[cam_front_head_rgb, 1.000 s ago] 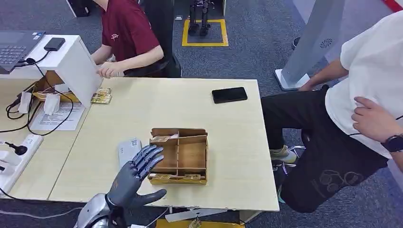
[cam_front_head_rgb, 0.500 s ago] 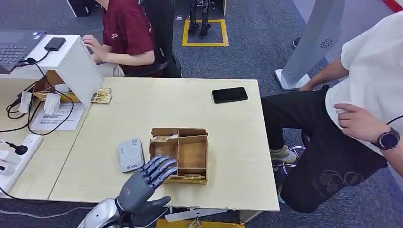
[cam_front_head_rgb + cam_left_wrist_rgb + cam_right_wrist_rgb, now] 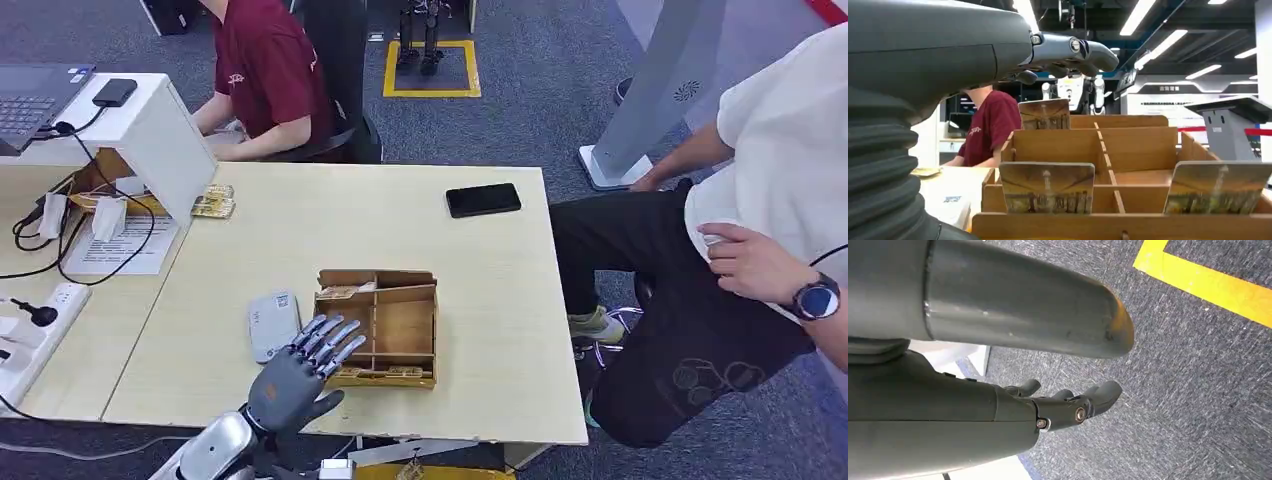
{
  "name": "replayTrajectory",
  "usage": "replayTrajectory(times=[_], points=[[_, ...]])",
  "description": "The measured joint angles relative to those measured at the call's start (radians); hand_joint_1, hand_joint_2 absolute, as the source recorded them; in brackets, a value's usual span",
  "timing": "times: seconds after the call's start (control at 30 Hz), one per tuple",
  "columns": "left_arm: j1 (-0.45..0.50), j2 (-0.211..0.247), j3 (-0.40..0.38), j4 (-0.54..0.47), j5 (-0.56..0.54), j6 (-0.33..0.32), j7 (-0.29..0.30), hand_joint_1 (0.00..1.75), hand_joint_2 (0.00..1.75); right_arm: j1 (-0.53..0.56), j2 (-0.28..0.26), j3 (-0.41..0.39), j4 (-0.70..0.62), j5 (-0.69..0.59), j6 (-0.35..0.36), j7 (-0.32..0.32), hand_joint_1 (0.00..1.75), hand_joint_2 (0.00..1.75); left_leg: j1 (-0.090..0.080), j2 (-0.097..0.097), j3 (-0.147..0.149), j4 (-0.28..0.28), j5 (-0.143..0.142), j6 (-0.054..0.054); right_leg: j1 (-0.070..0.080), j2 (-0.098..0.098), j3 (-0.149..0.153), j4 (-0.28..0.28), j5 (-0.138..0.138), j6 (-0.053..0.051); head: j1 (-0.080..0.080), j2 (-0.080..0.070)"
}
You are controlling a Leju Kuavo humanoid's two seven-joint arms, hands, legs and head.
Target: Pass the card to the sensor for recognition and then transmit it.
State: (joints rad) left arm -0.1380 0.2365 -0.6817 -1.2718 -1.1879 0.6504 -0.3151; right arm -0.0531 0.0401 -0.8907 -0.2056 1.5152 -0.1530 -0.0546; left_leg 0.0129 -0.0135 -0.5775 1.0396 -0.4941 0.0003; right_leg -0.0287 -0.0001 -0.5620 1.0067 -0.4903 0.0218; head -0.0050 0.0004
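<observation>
Far left of the head view: power strip (image 3: 40,325) and cables at the edge of the table (image 3: 480,400); a white stand (image 3: 150,130) with a paper sheet (image 3: 120,250) beside it; near the stand's foot a small stack of cards (image 3: 212,203). Next rightward, the white sensor (image 3: 274,324) lies flat just beside the wooden box (image 3: 380,328); the task's cards stand upright in the box's compartments, one card (image 3: 1047,187) in the near-left slot, another (image 3: 1219,187) in the near-right slot, a third (image 3: 1044,114) in the far-left one.

Left hand (image 3: 290,375): holds nothing; fingers spread and stretched forward, tips over the box's near-left corner, thumb (image 3: 322,403) out to the side; forearm rising from below the table edge (wrist view shows the fingers (image 3: 1073,50) above the slots, not touching any card).

Step in hand, as I judge it: reaching in to pick a card. To do it well: lower the fingers over the near-left card; bring thumb to one face and fingers to the other; pinch near the top edge, since the slot wall leaves little room lower down; lift straight up so the card clears the divider without tipping the box.

Further right: a black phone (image 3: 483,200) lies well apart from the box; a seated person (image 3: 760,200) beside the table.

Right hand (image 3: 1068,405): hangs by the robot's side over grey carpet; fingers nearly straight, nothing in them.
</observation>
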Motion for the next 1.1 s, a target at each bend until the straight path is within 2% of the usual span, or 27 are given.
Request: replayTrajectory(times=[0.13,0.4,0.43,0.47,0.5,0.53,0.7,1.1], points=[[-0.01,-0.004,0.0,0.033,-0.029,0.019,0.024,0.0,1.75,0.0,0.0,0.0,0.0,0.002,-0.001,0.0,0.0,0.0,0.0,0.0,0.0,0.0,0.0,0.0,0.0,0.0,0.0,0.0,0.0,0.0,0.0,0.0],[-0.009,-0.01,0.0,0.048,0.027,0.016,-0.005,0.0,1.75,0.0,0.0,-0.001,0.0,0.006,-0.01,-0.001,0.0,0.0,0.0,0.0,0.0,0.0,0.0,0.0,0.0,0.0,0.0,0.0,0.0,0.0,0.0,0.0],[-0.009,-0.012,0.0,0.048,0.034,0.014,-0.009,0.1,1.75,0.0,0.0,-0.002,0.0,0.007,-0.011,-0.001,0.0,0.0,0.0,0.0,0.0,0.0,0.0,0.0,0.0,0.0,0.0,0.0,0.0,0.0,0.0,0.0],[-0.009,-0.012,0.0,0.048,0.039,0.01,-0.011,0.42,1.75,0.0,0.0,-0.002,0.0,0.008,-0.011,-0.002,0.0,0.0,0.0,0.0,0.0,0.0,0.0,0.0,0.0,0.0,0.0,0.0,0.0,0.0,0.0,0.0],[-0.009,-0.012,0.0,0.048,0.042,0.006,-0.014,0.42,1.75,0.0,0.0,-0.002,0.0,0.008,-0.011,-0.002,0.0,0.0,0.0,0.0,0.0,0.0,0.0,0.0,0.0,0.0,0.0,0.0,0.0,0.0,0.0,0.0],[-0.009,-0.013,0.0,0.048,0.044,0.0,-0.017,1.75,1.75,0.0,0.0,-0.002,0.0,0.008,-0.011,-0.002,0.0,0.0,0.0,0.0,0.0,0.0,0.0,0.0,0.0,0.0,0.0,0.0,0.0,0.0,0.0,0.0],[-0.009,-0.012,0.0,0.05,0.048,-0.022,-0.019,1.75,1.75,0.0,0.0,-0.003,0.0,0.01,-0.012,-0.01,0.0,0.0,0.0,0.0,0.0,0.0,0.0,0.0,0.0,0.0,0.0,0.0,0.0,0.0,0.0,0.0],[-0.01,-0.012,0.001,0.051,0.053,-0.023,-0.02,1.75,1.75,0.0,0.0,-0.003,0.0,0.013,-0.012,-0.01,0.0,0.0,0.0,0.0,0.0,0.0,0.0,0.0,0.0,0.0,0.0,0.0,0.0,0.0,0.0,0.0]])
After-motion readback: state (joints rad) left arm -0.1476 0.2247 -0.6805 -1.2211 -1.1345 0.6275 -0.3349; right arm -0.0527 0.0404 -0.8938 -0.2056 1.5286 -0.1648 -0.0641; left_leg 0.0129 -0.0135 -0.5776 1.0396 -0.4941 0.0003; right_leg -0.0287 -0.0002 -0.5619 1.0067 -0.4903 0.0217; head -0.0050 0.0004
